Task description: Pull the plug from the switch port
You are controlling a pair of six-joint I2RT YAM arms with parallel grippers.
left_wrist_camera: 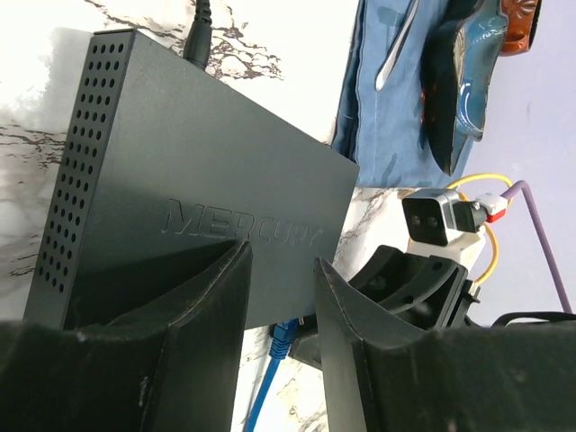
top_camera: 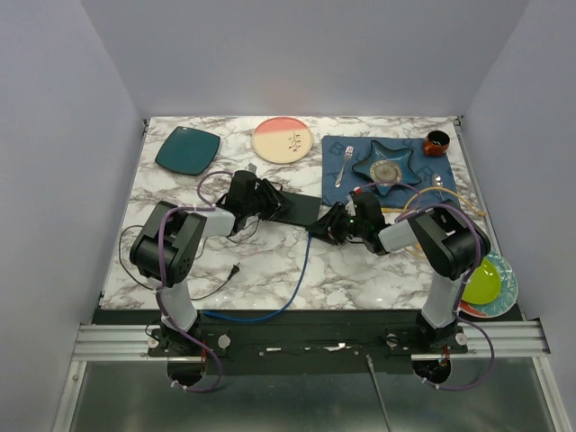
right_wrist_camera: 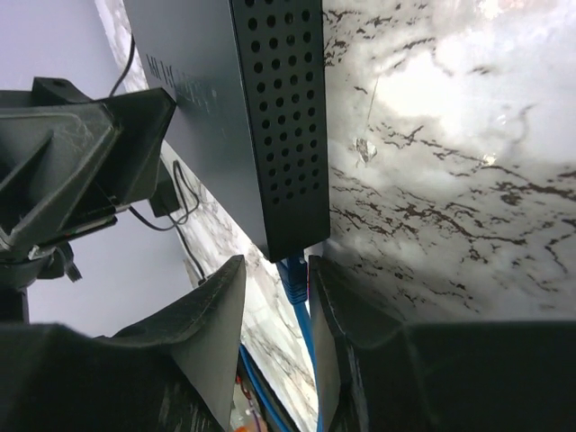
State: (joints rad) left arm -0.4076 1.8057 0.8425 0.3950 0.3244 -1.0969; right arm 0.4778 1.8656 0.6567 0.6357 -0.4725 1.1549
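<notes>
Flat matte-black rectangular switch (top_camera: pixel 297 209) lies flat at approx the middle of the white marble-patterned bench (top_camera: pixel 360 270), a bit toward the far edge. Its top is embossed "MERCURY" and its short side is perforated w/ small holes. The blue plug (right_wrist_camera: pixel 292 273) is seated in a port on the switch's near-right edge. Its blue cable (top_camera: pixel 292 288) runs from there toward the near edge, then bends left.

Right gripper (right_wrist_camera: pixel 274 279) sits at that edge w/ its fingers either side of the plug. They are only narrowly apart: one finger is just beside or touching the plug, and a slit of gap shows at the other. No firm clamp is visible.

Left gripper (left_wrist_camera: pixel 281 270) is at the switch's opposite, left side, its fingers parted by a small gap over the top face, w/ nothing between them. Whether they press on the box, can't tell. A thin black cord (left_wrist_camera: pixel 198 31) enters the switch's far side.

Further out:
- Dark teal square plate (top_camera: pixel 187 149) near the far-left corner.
- Round pink-and-cream plate (top_camera: pixel 283 140) at the far edge.
- Blue cloth mat (top_camera: pixel 342 148) toward the far-right corner, carrying a blue star-shaped dish (top_camera: pixel 387 165), a metal fork (top_camera: pixel 344 166) and an orange-brown cup (top_camera: pixel 436 142).
- Lime-green plate (top_camera: pixel 481 283) stacked on a teal one by the near-right corner.
</notes>
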